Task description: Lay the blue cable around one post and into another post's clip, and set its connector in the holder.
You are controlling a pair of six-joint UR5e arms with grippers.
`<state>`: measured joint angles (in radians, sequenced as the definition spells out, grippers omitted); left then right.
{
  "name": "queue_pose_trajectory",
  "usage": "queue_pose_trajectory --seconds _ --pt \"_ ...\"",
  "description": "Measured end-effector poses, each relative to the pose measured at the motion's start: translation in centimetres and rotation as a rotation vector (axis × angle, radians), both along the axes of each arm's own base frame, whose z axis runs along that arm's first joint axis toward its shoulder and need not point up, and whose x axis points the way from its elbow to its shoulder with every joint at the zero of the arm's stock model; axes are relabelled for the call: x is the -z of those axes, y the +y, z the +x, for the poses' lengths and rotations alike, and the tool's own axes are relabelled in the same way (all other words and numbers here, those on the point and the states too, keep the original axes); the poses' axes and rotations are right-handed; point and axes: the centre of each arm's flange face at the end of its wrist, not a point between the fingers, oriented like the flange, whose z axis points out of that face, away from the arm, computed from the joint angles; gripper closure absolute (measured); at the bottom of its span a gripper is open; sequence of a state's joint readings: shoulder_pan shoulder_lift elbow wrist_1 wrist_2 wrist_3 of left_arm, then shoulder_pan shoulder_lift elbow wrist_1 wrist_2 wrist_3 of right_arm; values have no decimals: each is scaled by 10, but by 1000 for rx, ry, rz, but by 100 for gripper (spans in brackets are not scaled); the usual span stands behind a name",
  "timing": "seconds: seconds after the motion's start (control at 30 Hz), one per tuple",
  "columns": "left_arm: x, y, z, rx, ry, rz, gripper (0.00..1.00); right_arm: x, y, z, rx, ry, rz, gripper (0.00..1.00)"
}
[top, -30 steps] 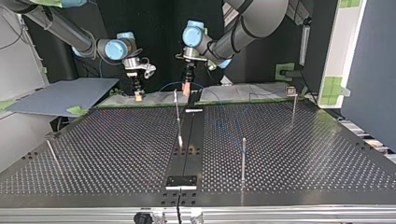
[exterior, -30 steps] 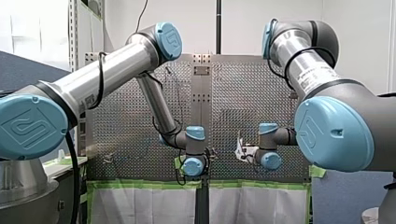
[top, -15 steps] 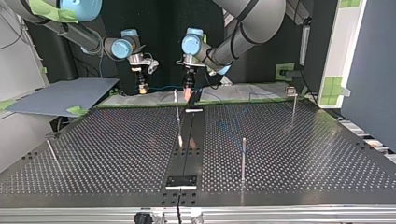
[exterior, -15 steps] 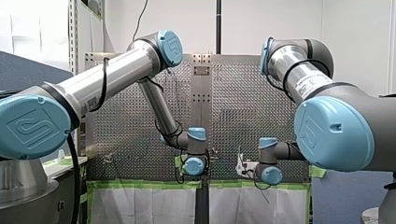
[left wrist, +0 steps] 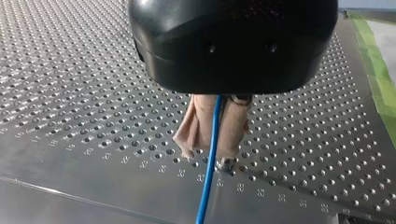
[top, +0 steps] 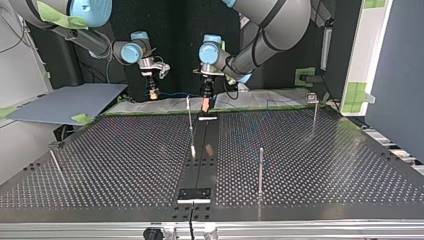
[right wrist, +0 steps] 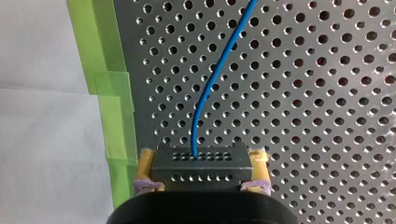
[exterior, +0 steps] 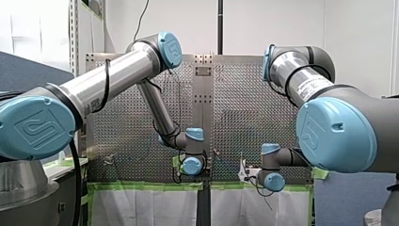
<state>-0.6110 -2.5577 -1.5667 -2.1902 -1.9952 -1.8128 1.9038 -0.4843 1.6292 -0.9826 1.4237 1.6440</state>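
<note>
our right gripper (right wrist: 203,158) pinches the connector (right wrist: 201,169) by its two ends, over the table's (right wrist: 327,93) edge, and the blue cable (right wrist: 212,84) runs straight ahead out of it. our left gripper (left wrist: 210,154) presses its beige pads (left wrist: 235,133) onto that cable. in the top view the left one hangs nearer the middle post (top: 189,117) than the right, so we'd expect it to lead the wrap.
</note>
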Motion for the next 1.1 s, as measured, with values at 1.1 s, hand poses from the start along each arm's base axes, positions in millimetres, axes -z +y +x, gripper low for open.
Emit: queue_pose_trajectory --seconds 1.1 --pt "16 1 17 22 40 45 93 -25 -48 6 59 33 -39 100"
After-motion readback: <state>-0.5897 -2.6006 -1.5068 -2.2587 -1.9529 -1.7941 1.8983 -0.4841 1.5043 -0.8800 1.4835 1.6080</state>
